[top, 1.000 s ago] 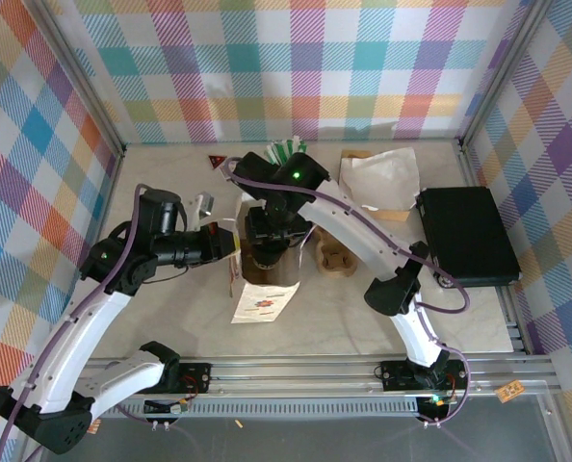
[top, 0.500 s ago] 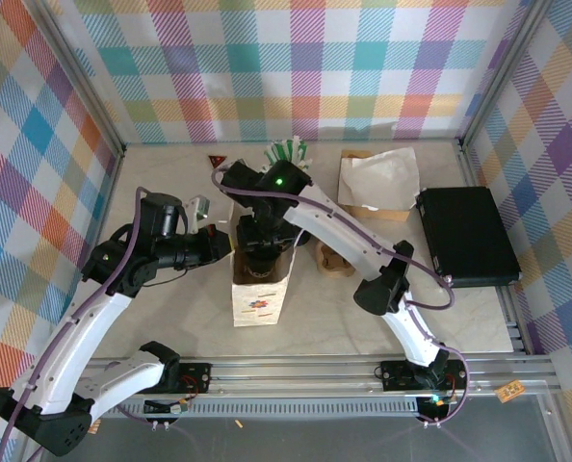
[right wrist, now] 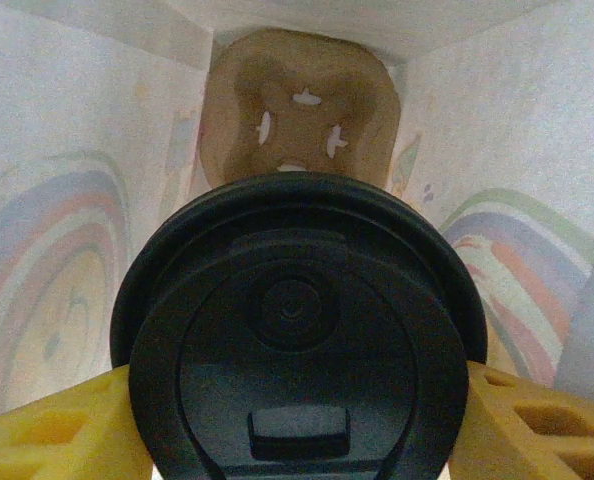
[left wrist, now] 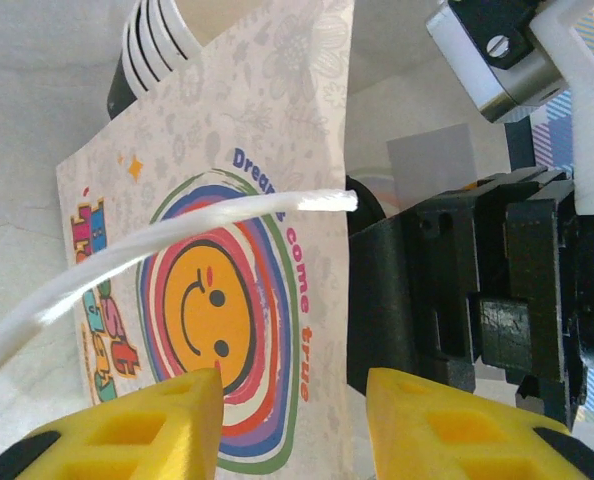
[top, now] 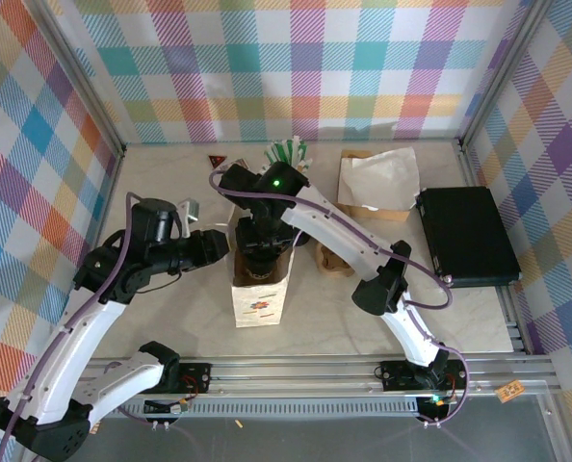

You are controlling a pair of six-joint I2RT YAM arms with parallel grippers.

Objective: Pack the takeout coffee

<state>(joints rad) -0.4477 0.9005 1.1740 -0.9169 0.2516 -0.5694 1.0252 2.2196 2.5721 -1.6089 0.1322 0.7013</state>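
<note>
Closest to the arm bases, a white paper bag (top: 257, 300) stands upright on the desk (top: 161, 318) with its mouth open upward. At its left edge sits the left gripper (left wrist: 292, 425). Its yellow fingers are spread and the edge of the bag's printed panel runs between them unpinched, so it reads as released. A white cord handle (left wrist: 177, 238) arcs across that panel. The print is a smiley face ringed in rainbow bands, with "Dream" and "come true" curving round it. The cord's end hides whether another letter follows "Dream". Colourful block lettering runs down the panel's left side, too skewed to read.

Further in, the right gripper (top: 260, 252) reaches down through the bag's mouth, grasping the takeout coffee (right wrist: 295, 335) with a finger on either side below the black lid. The cup is inside the bag, over a brown moulded carrier (right wrist: 297, 110) lying at the bottom. I cannot tell whether its base touches the carrier.

I judge this to be the lowering step: the coffee is in the bag but not yet let go. The next move calls for a straight descent so the cup seats upright in the carrier. The fingers should then spread and lift out without snagging the bag wall, which nothing is steadying.

At the far right, the flat black case (top: 469, 236) shows no legible writing.
</note>
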